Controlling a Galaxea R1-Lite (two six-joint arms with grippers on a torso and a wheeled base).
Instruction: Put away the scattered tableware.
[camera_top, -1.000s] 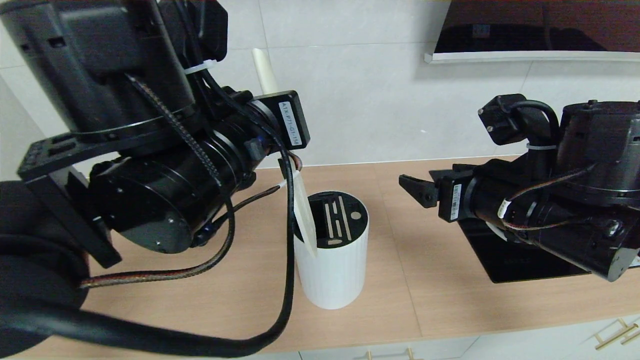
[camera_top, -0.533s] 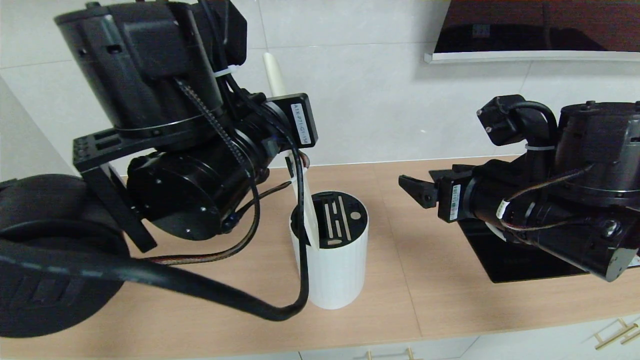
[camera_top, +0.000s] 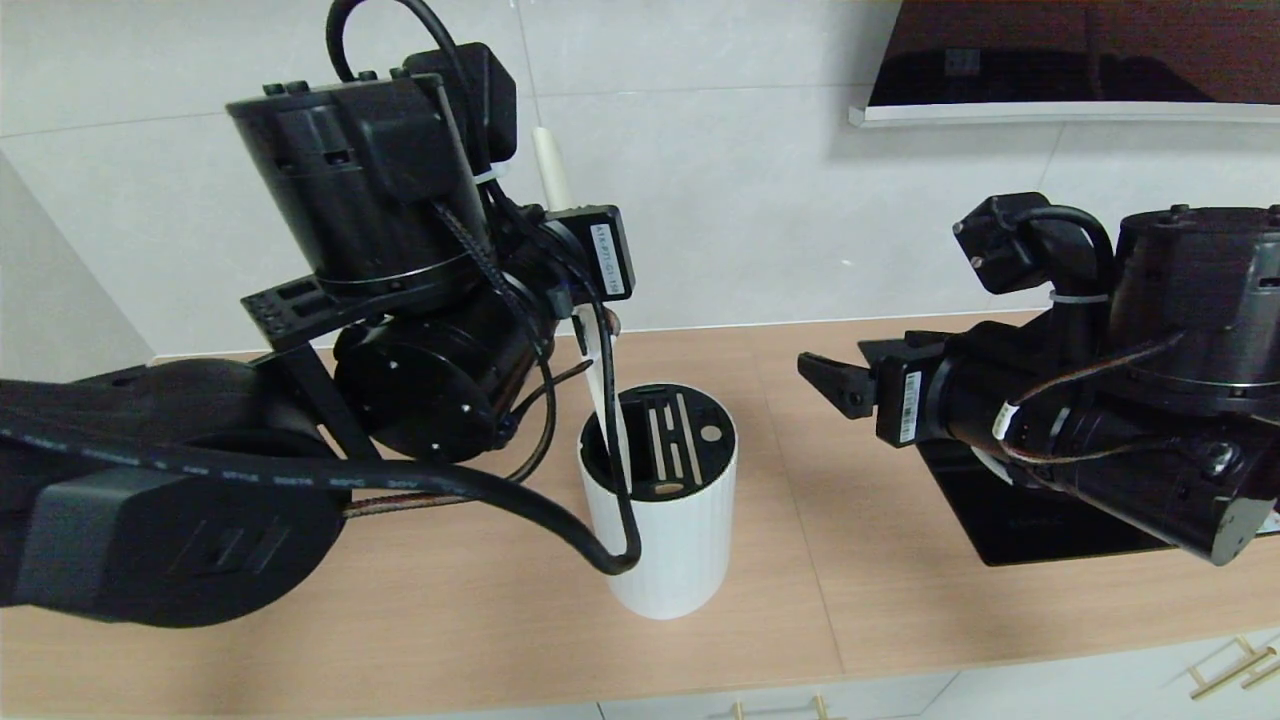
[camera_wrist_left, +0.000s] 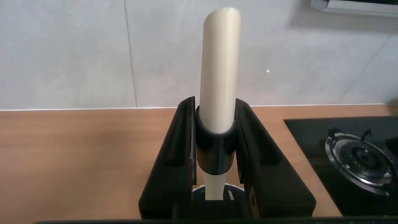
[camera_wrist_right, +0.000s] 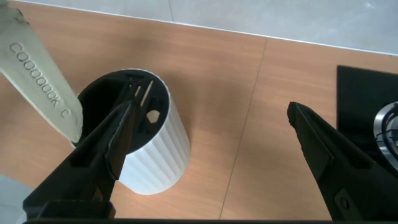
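Observation:
A white ribbed cylindrical holder (camera_top: 662, 530) with a black slotted top stands on the wooden counter (camera_top: 420, 600). My left gripper (camera_wrist_left: 216, 134) is shut on the cream handle (camera_wrist_left: 219, 62) of a knife held upright above the holder. The knife's pale blade (camera_top: 608, 395) points down, and its tip is at the holder's left front rim, not yet in the large opening. From the right wrist view, the blade (camera_wrist_right: 42, 84) meets the holder (camera_wrist_right: 158, 158) at that rim. To the holder's right hovers my right gripper (camera_top: 835, 380), open and holding nothing.
A black gas stove (camera_top: 1010, 530) is set into the counter at the right, under my right arm. A dark range hood (camera_top: 1060, 60) hangs on the tiled wall above it. The counter's front edge runs below the holder.
My left arm has swung back and to the right, carrying the knife from in front of the holder to over its opening, with the tip not yet inside. The right arm has not moved.

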